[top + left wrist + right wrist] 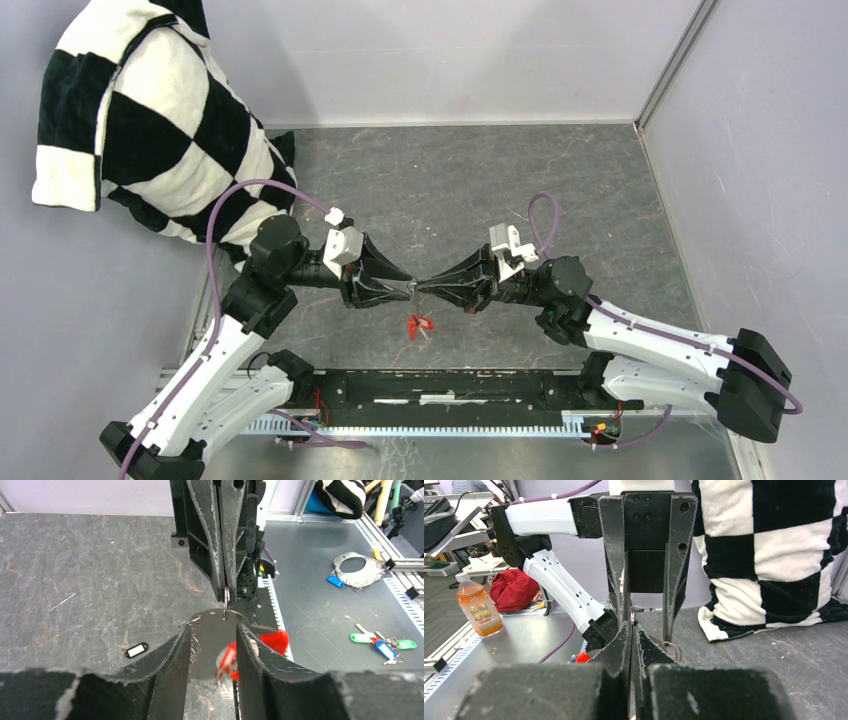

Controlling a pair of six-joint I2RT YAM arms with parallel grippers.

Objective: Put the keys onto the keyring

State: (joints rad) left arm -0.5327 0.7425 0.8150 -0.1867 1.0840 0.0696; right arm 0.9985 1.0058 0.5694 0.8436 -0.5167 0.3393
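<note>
My two grippers meet tip to tip above the middle of the dark table (pixel 560 190). My right gripper (pixel 421 286) is shut on a thin silvery piece of the keyring (pixel 226 598), whose tip also shows in the right wrist view (pixel 632 614). The elongated red fob (pixel 227 659) hangs blurred below it, and shows in the top view (pixel 420 325). Another red piece (pixel 274 641) hangs beside it; I cannot tell if it is the red-headed key. My left gripper (pixel 407 287) is open, its fingers (pixel 180 655) either side of the right gripper's tip. The black-headed key (pixel 136 649) lies on the table.
A black-and-white chequered cloth (pixel 150 120) is heaped at the back left corner. A black rail (pixel 450 395) runs along the near edge between the arm bases. Grey walls close the back and right. Other coloured key sets (pixel 385 647) lie off the table.
</note>
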